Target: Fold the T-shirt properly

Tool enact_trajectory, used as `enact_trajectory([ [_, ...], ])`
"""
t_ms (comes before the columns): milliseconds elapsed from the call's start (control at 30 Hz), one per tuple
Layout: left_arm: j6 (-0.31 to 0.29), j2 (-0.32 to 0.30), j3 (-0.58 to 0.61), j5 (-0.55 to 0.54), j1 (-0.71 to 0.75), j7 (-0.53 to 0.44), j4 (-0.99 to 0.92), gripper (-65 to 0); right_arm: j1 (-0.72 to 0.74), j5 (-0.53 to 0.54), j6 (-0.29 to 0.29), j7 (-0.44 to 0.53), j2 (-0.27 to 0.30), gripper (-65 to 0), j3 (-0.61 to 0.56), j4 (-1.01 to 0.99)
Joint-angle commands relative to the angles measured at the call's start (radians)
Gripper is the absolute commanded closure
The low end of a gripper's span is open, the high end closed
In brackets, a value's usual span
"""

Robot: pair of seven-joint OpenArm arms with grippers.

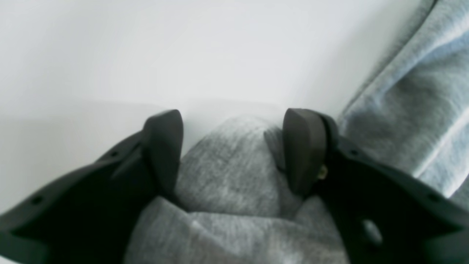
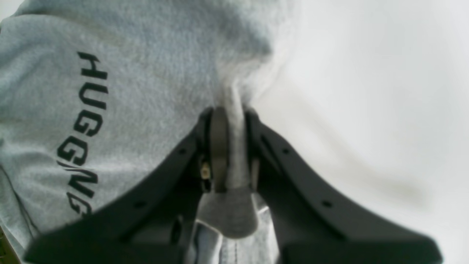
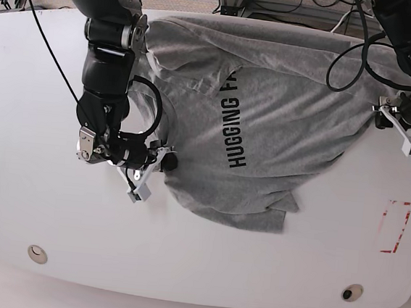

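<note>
The light grey T-shirt (image 3: 281, 125) lies spread and rumpled on the white table (image 3: 194, 269), its black lettering running up the middle. My right gripper (image 3: 164, 162) is at the shirt's left edge. In the right wrist view this right gripper (image 2: 232, 113) is shut on a thin fold of the T-shirt (image 2: 146, 55). My left gripper (image 3: 405, 122) is at the shirt's right edge. In the left wrist view the left gripper (image 1: 234, 119) has its jaws apart, and a hump of T-shirt (image 1: 231, 176) lies between them, not squeezed.
A red dashed rectangle (image 3: 395, 227) is marked on the table at the right. Two small round fittings (image 3: 35, 254) (image 3: 352, 293) sit near the front edge. Cables and equipment (image 3: 293, 2) run behind the table's far edge.
</note>
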Motion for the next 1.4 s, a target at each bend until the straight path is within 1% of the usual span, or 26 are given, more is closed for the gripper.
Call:
enact_trajectory([
  [0, -0.032, -0.018, -0.003, -0.008, -0.009, -0.010, 0.011, -26.5, 0.030, 0.018, 0.006, 0.013, 0.004, -6.2, 0.002, 0.017],
  [167, -0.035, -0.027, -0.005, -0.007, -0.011, -0.010, 0.012, -8.6, 0.030, 0.018, 0.006, 0.013, 0.004, -6.2, 0.002, 0.017],
  [233, -0.041, -0.040, -0.005, -0.008, -0.011, -0.010, 0.015, -3.1, 0.030, 0.018, 0.006, 0.013, 0.004, -6.2, 0.002, 0.017],
  [267, -0.041, -0.040, -0.005, -0.008, -0.012, -0.010, 0.017, -1.9, 0.030, 0.018, 0.006, 0.013, 0.004, -6.2, 0.002, 0.017],
  [400, -0.043, -0.040, -0.011, -0.010, -0.011, -0.010, 0.058, -1.3, 0.036, 0.025, 0.006, 0.010, 0.004, -5.9, 0.002, 0.019],
  [500, -0.043, -0.040, -0.013, -0.010, -0.007, -0.004, 0.147, -1.1, 0.039, 0.025, 0.006, 0.007, 0.017, -5.2, 0.002, 0.069],
  [533, -0.043, -0.040, -0.013, -0.010, -0.007, 0.007, 0.166, -1.1, 0.038, 0.027, 0.006, 0.006, 0.018, -4.4, 0.002, 0.088],
  [600, -0.043, -0.040, -0.013, -0.011, -0.014, 0.054, 0.210, -1.1, 0.038, 0.024, 0.006, -0.024, 0.021, 0.0, 0.002, 0.132],
  [767, -0.043, -0.033, -0.040, -0.013, -0.020, 0.116, 0.328, -0.1, 0.056, 0.022, 0.006, -0.085, 0.024, 0.0, 0.002, 0.214],
  [867, -0.043, -0.033, -0.048, -0.013, -0.053, 0.160, 0.388, -0.1, 0.064, 0.019, 0.006, -0.108, 0.026, 0.0, 0.002, 0.267],
  [1000, -0.043, -0.032, -0.074, -0.013, -0.101, 0.240, 0.472, 0.0, 0.082, 0.025, 0.006, -0.149, 0.061, 0.0, 0.008, 0.335],
  [1067, -0.043, -0.032, -0.103, -0.013, -0.124, 0.258, 0.506, 0.0, 0.087, 0.025, 0.006, -0.168, 0.072, 0.0, 0.042, 0.358],
  [1200, -0.043, -0.033, -0.131, -0.013, -0.179, 0.269, 0.517, 0.0, 0.127, 0.025, 0.006, -0.217, 0.076, 0.0, 0.103, 0.369],
  [1333, -0.043, -0.040, -0.132, -0.013, -0.205, 0.269, 0.520, 0.0, 0.137, 0.027, 0.006, -0.251, 0.118, 0.0, 0.106, 0.404],
  [1367, -0.043, -0.040, -0.132, -0.011, -0.210, 0.269, 0.518, -0.1, 0.137, 0.027, 0.006, -0.251, 0.121, 0.0, 0.106, 0.410],
])
